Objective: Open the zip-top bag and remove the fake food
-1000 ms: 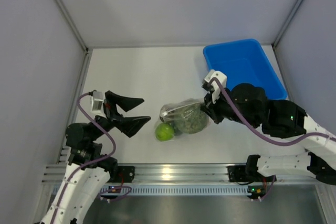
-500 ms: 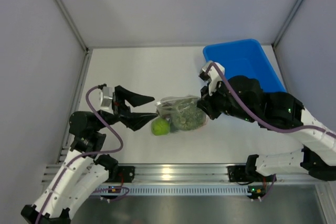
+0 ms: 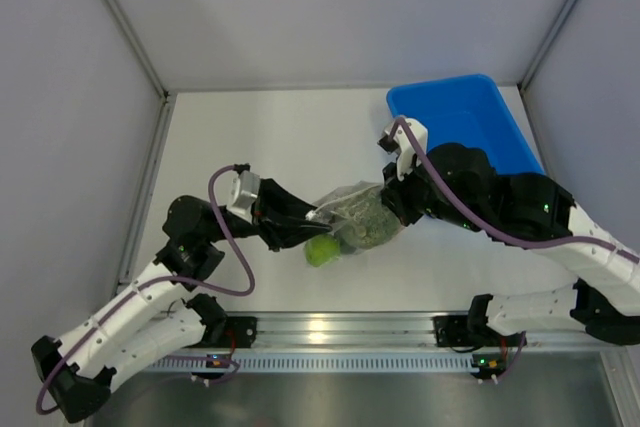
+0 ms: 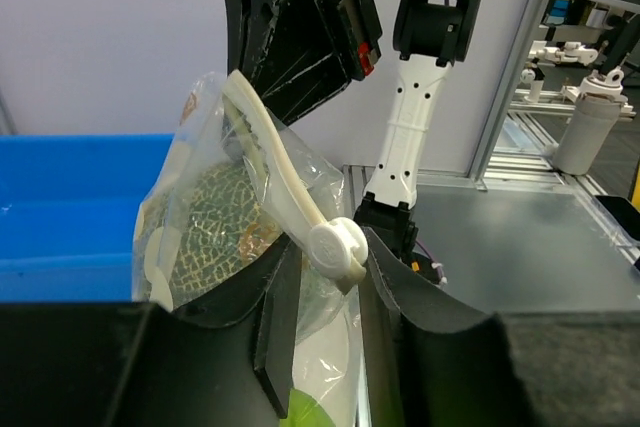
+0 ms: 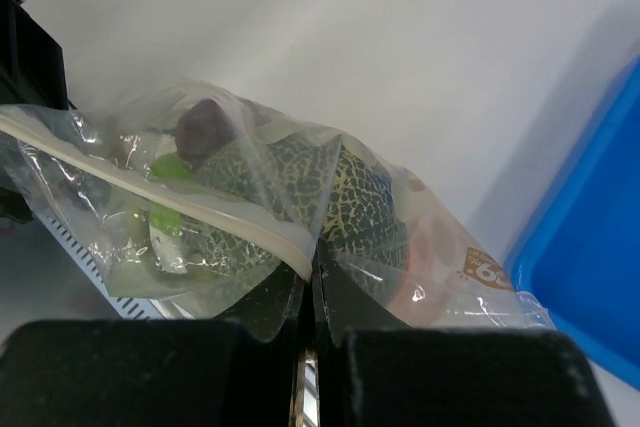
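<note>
Table (image 3: 260,137) centre | left gripper (image 4: 330,252), right gripper (image 5: 308,282) pinching zip-top bag (image 3: 360,215) rim | bin (image 3: 462,119) rightward

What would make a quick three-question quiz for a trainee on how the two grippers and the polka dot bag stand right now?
1. True or false: the right gripper is shut on the white zip strip of the zip-top bag.
2. What sits between the fingers of the left gripper? A) the rim of the blue bin B) the bag's zip end with its slider C) nothing
3. Fill in: the largest item seen through the plastic is a netted ___.
Key: 1 true; 2 B; 3 melon.
</note>
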`<state>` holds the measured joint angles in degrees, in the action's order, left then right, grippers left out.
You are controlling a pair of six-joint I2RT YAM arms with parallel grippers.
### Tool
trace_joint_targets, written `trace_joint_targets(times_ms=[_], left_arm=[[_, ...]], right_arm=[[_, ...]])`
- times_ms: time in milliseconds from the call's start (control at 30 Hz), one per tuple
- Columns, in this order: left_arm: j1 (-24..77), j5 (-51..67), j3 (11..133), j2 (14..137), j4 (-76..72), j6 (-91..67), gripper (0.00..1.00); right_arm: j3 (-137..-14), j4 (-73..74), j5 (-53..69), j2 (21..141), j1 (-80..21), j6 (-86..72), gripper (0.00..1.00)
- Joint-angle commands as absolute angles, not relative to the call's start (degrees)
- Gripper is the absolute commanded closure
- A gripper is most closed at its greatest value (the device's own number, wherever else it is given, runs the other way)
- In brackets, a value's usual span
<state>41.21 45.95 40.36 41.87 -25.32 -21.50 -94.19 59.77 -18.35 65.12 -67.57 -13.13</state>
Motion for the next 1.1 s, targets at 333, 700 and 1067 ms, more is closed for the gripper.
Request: trace_joint_targets(times_ms=[333, 700, 1067], left_arm=[[43.3, 40.6, 40.3, 39.7, -28.4, -17.8, 0.72], [43.3, 37.6, 39.2, 38.5, -28.4, -17.0, 0.86], [43.3, 37.9, 40.3, 39.4, -28.4, -17.4, 0.82]], right_arm=[[-93.8, 57.3, -19.6, 62.8, -65.4, -14.1, 1.0], [-92.6, 57.1, -18.6, 61.9, -65.3, -14.4, 1.0], [-92.0, 56.2, -17.6, 62.2, -65.3, -14.4, 1.0]])
